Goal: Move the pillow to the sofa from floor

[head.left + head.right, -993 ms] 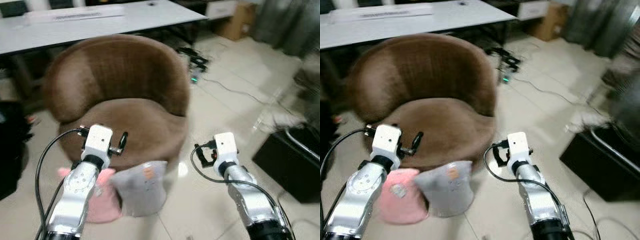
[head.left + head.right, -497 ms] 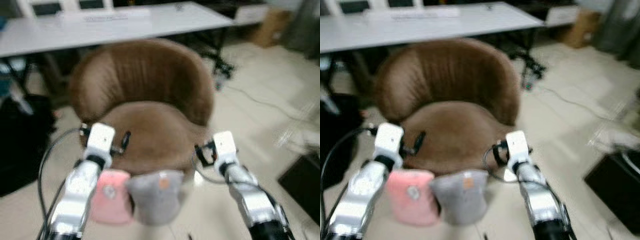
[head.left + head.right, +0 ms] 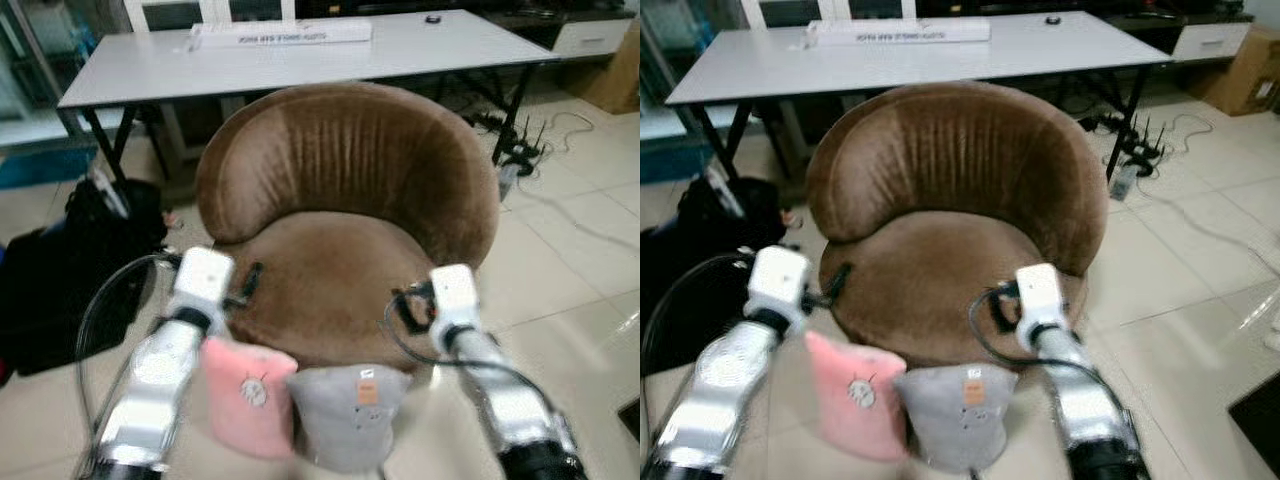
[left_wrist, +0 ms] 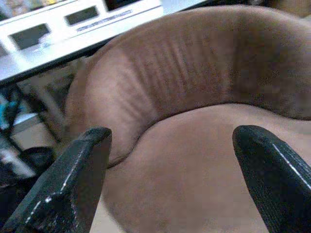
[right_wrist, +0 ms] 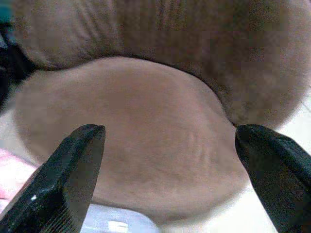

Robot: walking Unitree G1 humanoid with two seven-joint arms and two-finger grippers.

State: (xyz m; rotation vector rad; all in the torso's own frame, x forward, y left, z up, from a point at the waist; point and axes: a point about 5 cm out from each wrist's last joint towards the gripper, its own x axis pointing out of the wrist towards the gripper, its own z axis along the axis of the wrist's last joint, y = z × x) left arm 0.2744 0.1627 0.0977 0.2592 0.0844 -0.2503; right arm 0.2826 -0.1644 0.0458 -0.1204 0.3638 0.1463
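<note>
right wrist view: grey pillow [image 5: 114, 224] below spread fingers [image 5: 73, 170]

The sofa [image 3: 345, 230] stood in the middle of the scene on the floor [image 3: 560, 290]. Two pillows leaned against its near edge: one pillow [image 3: 247, 395] to the left, the other pillow [image 3: 352, 415] touching it on the right. Behind the sofa, far off, ran a long table [image 3: 300, 50]. A bag [image 3: 70, 265] lay on the floor to the left of the sofa. Cables [image 3: 530, 140] lay far right, beside the table's leg.
</note>
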